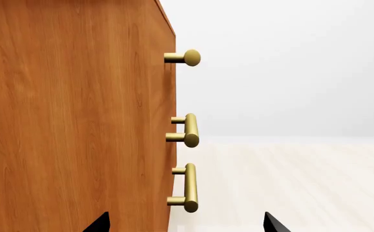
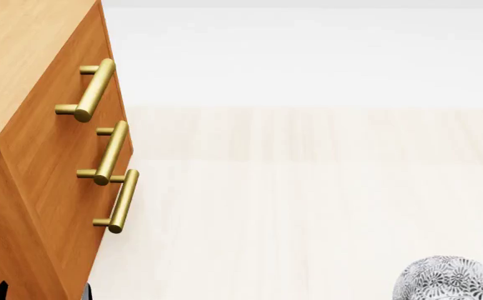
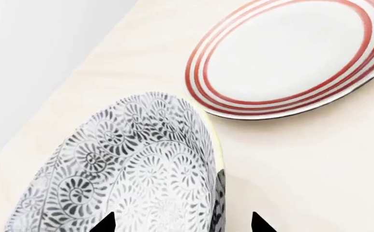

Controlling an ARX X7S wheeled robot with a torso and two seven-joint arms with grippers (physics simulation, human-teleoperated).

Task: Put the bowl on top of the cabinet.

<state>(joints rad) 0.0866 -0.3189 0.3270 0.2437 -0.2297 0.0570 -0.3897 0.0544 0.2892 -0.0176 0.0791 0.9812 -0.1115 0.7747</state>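
The bowl (image 3: 128, 174), white with a dense grey-black floral pattern and a pale rim, fills the near part of the right wrist view. My right gripper (image 3: 181, 225) is open, its two dark fingertips standing either side of the bowl's rim and wall. In the head view only part of the bowl (image 2: 451, 279) shows, at the bottom right corner, and the right gripper is out of sight. The orange-brown cabinet (image 2: 24, 75) stands at the left with its three brass handles (image 2: 113, 152). My left gripper (image 1: 187, 226) is open beside the cabinet's side (image 1: 70, 121), holding nothing.
A flat white plate with red rings (image 3: 290, 58) lies on the pale wooden surface (image 3: 316, 169) just beyond the bowl. The cabinet's light wood top (image 2: 16, 44) shows at the head view's upper left. Pale surface (image 2: 308, 206) stretches between cabinet and bowl.
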